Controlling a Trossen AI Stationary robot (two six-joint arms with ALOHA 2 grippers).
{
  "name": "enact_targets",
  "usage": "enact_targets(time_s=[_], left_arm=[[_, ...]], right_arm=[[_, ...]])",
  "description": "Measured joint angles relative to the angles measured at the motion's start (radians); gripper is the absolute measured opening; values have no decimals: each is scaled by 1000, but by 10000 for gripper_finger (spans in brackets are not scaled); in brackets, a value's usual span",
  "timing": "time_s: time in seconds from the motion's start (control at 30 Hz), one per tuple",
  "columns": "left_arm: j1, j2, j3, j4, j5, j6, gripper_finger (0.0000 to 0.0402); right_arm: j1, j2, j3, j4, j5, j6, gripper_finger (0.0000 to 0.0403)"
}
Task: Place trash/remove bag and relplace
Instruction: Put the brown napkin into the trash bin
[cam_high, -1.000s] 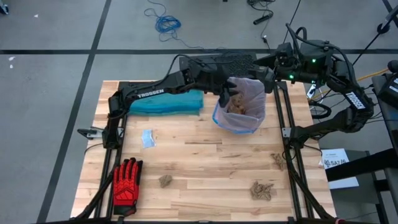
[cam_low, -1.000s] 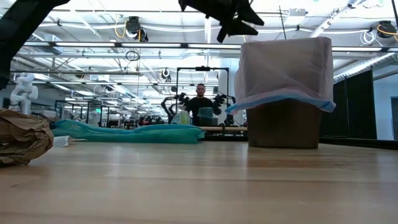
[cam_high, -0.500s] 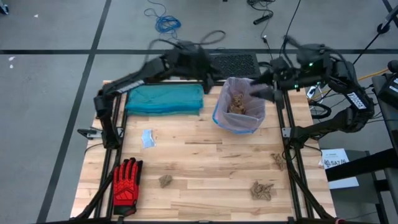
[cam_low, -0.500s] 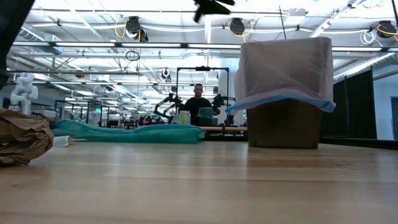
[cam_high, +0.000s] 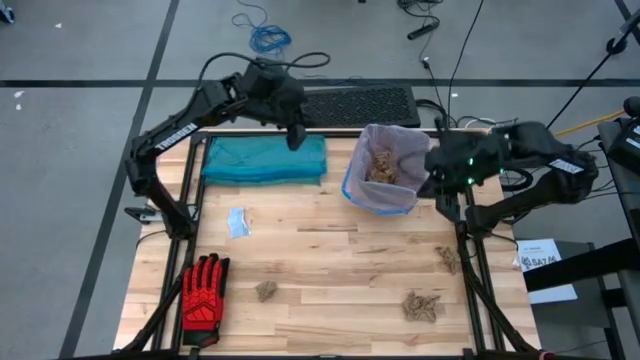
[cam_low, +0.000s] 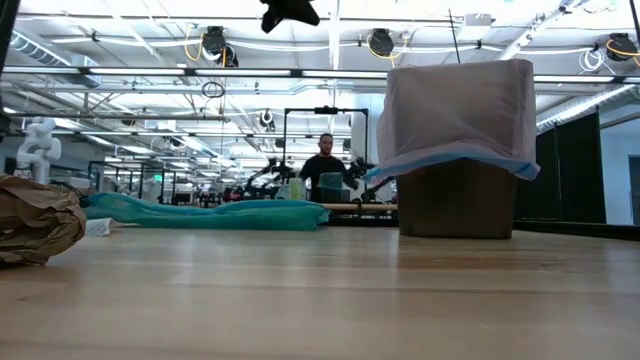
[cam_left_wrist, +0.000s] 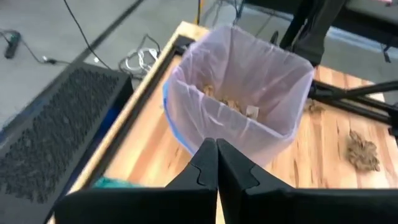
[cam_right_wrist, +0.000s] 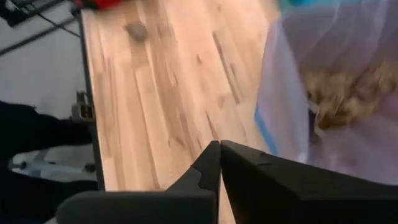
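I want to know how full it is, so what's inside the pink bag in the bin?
Inside the pink bag, crumpled brown paper wads lie in a pile, with one small white scrap among them. Whatever sits beneath the pile, and the bag's bottom, is covered.

The table (cam_high: 330, 260) is pale wooden planks with visible grain and a soft sheen. The bag (cam_high: 392, 190) is thin, translucent, crinkly pink-lavender plastic over a matt brown bin (cam_low: 455, 200). The trash (cam_high: 420, 305) is rough, crumpled tan paper. At ten o'clock lies a matt teal-blue bag (cam_high: 265, 160); at seven o'clock, a red-and-black fabric glove (cam_high: 203, 288).
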Motion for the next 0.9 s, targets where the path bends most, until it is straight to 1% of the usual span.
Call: enact_targets(time_s=[0.1,0.17,0.3,0.43,0.57,0.7,0.73,0.8,0.9], left_arm=[[16,-51,-78,69,1,-25,1],[23,-86,-141,151,16,-52,1],[37,-163,-275,293,80,-119,1],[43,-236,-378,351,93,-164,1],[43,-295,-438,356,90,-184,0],[44,-338,-463,354,82,-191,0],[44,-343,-464,354,75,-200,0],[44,-348,-464,352,71,-211,0],[44,-351,-464,348,67,-219,0]], right_arm=[[85,-63,-141,42,35,107,1],[142,-117,-251,92,45,189,0],[273,-227,-487,215,52,410,0],[407,-286,-680,270,64,625,0],[514,-279,-840,271,42,812,0],[580,-247,-963,276,16,976,12],[589,-234,-981,277,9,997,19],[603,-196,-969,291,24,1018,36],[607,-139,-972,276,29,1036,71]])
